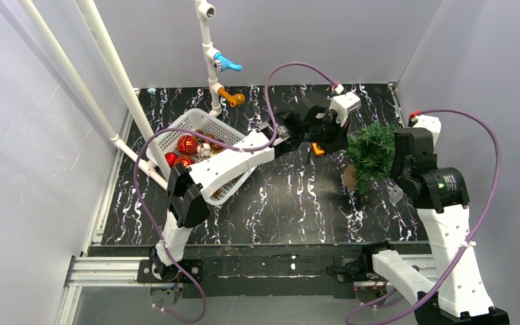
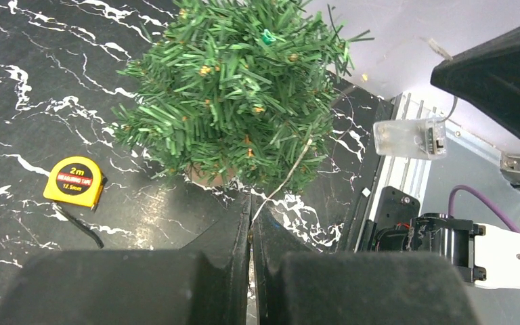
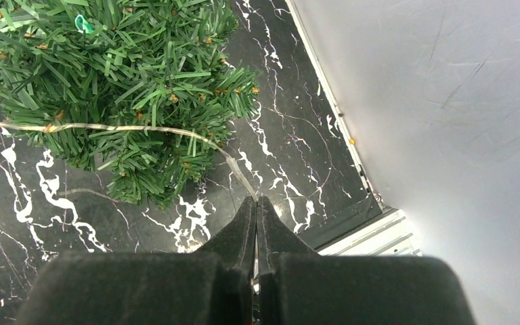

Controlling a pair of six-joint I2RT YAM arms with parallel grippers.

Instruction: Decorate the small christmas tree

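The small christmas tree point(image 1: 372, 152), dark green and bristly, stands on the black marbled table at the right; it fills the top of the left wrist view point(image 2: 237, 95) and the right wrist view point(image 3: 122, 88). A thin pale light wire point(image 3: 142, 128) lies across its branches. My right gripper point(image 3: 256, 200) is shut on one end of that wire, just right of the tree. My left gripper point(image 2: 251, 200) is shut on another stretch of the wire point(image 2: 291, 169), on the tree's left side. A clear battery box point(image 2: 409, 139) hangs beyond the tree.
A white basket point(image 1: 176, 132) with red ball ornaments point(image 1: 187, 143) sits at the left under my left arm. A yellow tape measure point(image 2: 74, 181) lies on the table next to the tree. White pipes point(image 1: 210, 61) stand at the back. Grey walls close in at the right.
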